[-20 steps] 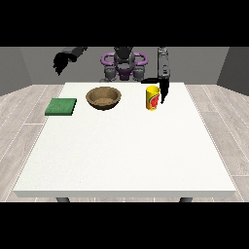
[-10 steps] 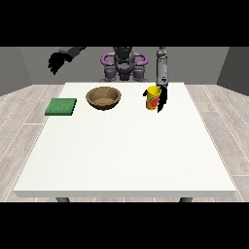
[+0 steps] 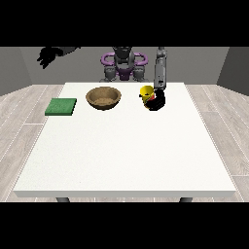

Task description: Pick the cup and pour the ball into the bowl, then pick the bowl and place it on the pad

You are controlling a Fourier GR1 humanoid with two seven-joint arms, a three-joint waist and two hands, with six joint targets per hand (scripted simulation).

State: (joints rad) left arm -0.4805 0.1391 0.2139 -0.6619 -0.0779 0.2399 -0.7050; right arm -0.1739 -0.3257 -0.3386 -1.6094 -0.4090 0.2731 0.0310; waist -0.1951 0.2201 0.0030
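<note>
The yellow cup (image 3: 146, 93) is found at the far side of the white table (image 3: 126, 146), to the right of the wooden bowl (image 3: 103, 97), and it is tilted towards that bowl rather than standing upright. It is gripped from its right side by the hand at the view's right (image 3: 156, 101), whose dark fingers are wrapped against the cup's lower body. The ball cannot be made out, so whether it is inside the cup cannot be told. The bowl is seen resting on the table, apart from the cup, and nothing can be seen in it. The green pad (image 3: 61, 106) lies flat well to the left of the bowl, with nothing on it. The hand at the view's left (image 3: 48, 56) is held high and away from the table; its finger state cannot be told. The task is judged to be at the grasp-and-lift of the cup: pouring, lifting the bowl and setting it on the pad are not yet done.
</note>
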